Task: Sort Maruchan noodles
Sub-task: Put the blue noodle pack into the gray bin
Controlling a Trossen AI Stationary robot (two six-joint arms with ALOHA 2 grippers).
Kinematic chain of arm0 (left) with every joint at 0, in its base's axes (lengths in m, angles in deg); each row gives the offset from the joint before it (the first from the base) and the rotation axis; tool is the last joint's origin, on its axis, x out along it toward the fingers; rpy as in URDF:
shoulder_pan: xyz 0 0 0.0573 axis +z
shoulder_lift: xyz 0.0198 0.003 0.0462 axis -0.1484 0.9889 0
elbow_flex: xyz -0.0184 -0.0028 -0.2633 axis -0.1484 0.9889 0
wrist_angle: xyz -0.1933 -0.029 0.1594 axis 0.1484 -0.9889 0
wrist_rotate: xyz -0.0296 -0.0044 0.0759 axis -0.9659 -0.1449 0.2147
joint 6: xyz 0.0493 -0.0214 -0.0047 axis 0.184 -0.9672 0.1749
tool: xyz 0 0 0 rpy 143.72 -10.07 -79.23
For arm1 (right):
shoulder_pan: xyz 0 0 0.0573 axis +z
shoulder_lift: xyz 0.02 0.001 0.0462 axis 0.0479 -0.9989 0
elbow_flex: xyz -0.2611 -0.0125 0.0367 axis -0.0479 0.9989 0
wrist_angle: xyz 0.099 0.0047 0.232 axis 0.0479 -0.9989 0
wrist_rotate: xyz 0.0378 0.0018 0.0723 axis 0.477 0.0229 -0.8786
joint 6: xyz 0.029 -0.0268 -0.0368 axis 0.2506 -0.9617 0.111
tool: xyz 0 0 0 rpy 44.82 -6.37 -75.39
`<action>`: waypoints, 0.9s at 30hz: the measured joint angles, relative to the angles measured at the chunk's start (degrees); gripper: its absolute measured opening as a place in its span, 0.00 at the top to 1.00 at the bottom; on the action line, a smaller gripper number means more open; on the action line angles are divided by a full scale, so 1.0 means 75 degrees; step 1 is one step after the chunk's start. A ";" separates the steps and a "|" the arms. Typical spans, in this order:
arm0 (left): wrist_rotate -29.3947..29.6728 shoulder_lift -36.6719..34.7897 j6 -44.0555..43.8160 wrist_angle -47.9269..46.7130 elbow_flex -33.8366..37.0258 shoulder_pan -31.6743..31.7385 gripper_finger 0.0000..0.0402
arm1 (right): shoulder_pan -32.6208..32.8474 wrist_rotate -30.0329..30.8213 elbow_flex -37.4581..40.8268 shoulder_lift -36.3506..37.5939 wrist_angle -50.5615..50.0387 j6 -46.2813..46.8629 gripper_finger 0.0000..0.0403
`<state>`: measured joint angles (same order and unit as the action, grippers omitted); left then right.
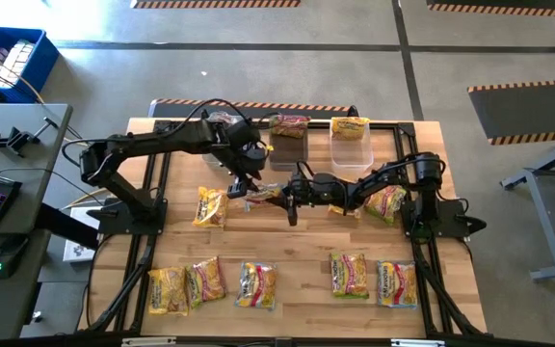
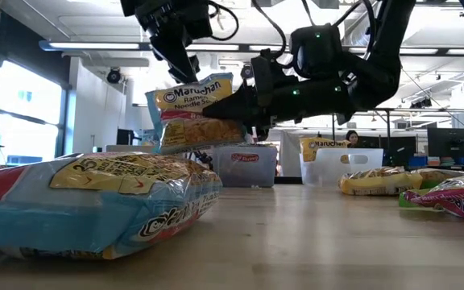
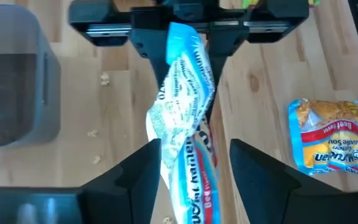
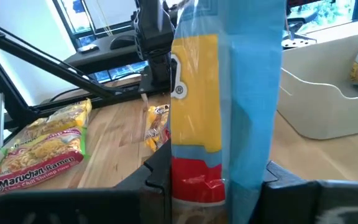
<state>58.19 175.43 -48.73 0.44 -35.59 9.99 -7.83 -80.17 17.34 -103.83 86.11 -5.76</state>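
Above the table, the right hand pinches one noodle packet.

Left gripper and right gripper meet mid-tabletop, both raised. Each arm reaches inward. Only the right gripper is clamped.

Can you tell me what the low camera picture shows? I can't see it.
One of two dark robot arms holds one yellow Maruchan noodle packet up in the air between them. A big blurry packet lies close on the wooden table.
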 joint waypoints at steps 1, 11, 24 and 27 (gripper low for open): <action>-0.0001 0.0015 0.0002 0.0001 0.0000 -0.0007 0.54 | 0.0004 0.0000 -0.0001 0.0000 0.0002 -0.0030 0.78; 0.0156 0.0545 -0.0029 -0.0036 0.0002 -0.0359 0.54 | 0.0050 -0.0006 -0.0015 0.0006 0.0336 -0.0171 0.78; 0.0198 0.0710 0.0137 -0.0128 0.0000 -0.0471 0.81 | 0.0052 0.0054 -0.0015 0.0006 0.0398 -0.0299 0.76; 0.0190 0.0712 0.0210 -0.0147 0.0000 -0.0418 0.91 | 0.0049 0.0093 -0.0015 0.0006 0.0401 -0.0299 0.73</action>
<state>59.61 180.77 -47.15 -0.67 -35.59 6.86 -7.46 -79.47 17.23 -103.79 89.12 -8.01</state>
